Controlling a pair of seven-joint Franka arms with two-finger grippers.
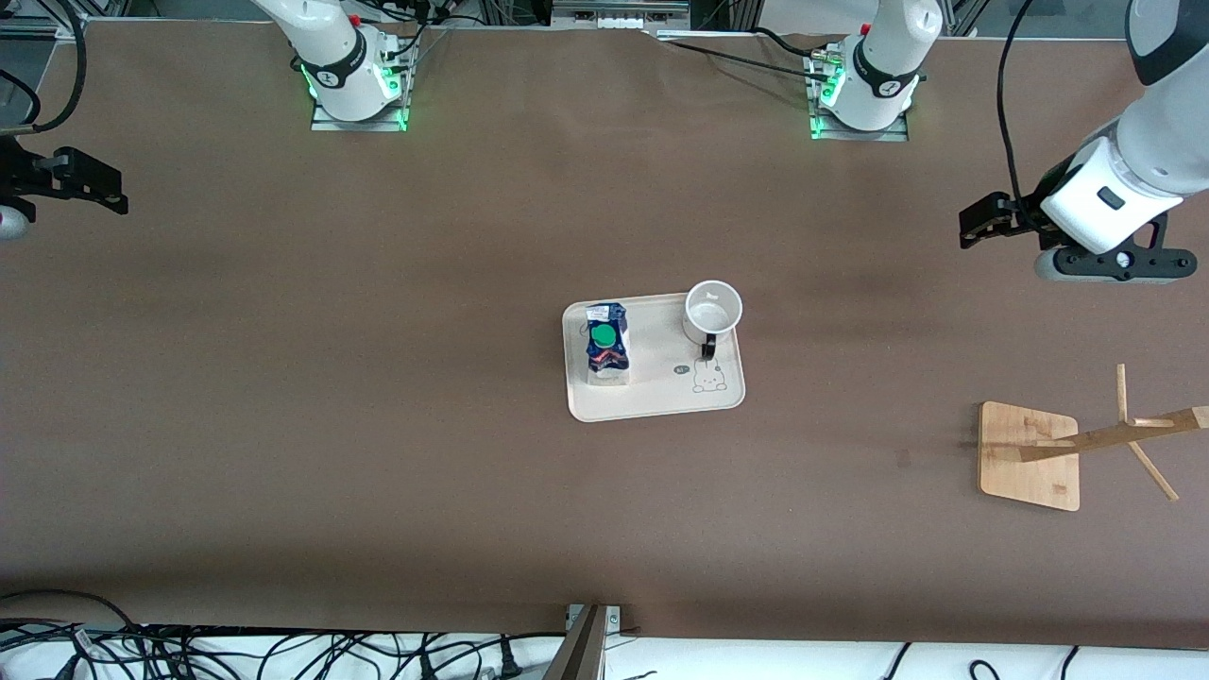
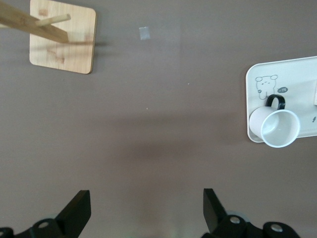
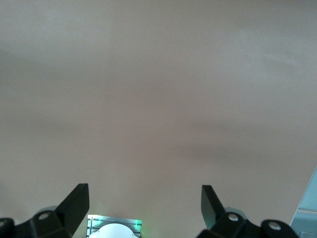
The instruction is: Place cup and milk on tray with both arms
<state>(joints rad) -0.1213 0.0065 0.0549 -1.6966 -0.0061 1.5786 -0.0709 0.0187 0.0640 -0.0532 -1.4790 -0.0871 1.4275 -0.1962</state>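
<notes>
The cream tray [image 1: 661, 401] lies in the middle of the table. The milk [image 1: 606, 345] stands on it at the end toward the right arm, green cap up. The cup [image 1: 712, 312] stands upright on the tray at the end toward the left arm, its black handle pointing toward the front camera. The left wrist view shows the cup [image 2: 280, 128] on the tray's [image 2: 257, 94] corner. My left gripper [image 1: 978, 222] is open and empty, up over bare table at the left arm's end [image 2: 147, 208]. My right gripper [image 1: 109, 194] is open and empty over the right arm's end [image 3: 144, 206].
A wooden stand with a square base [image 1: 1028, 455] and slanted pegs sits at the left arm's end, nearer the front camera than the tray; it also shows in the left wrist view [image 2: 62, 37]. The right arm's base [image 3: 115, 228] shows in the right wrist view.
</notes>
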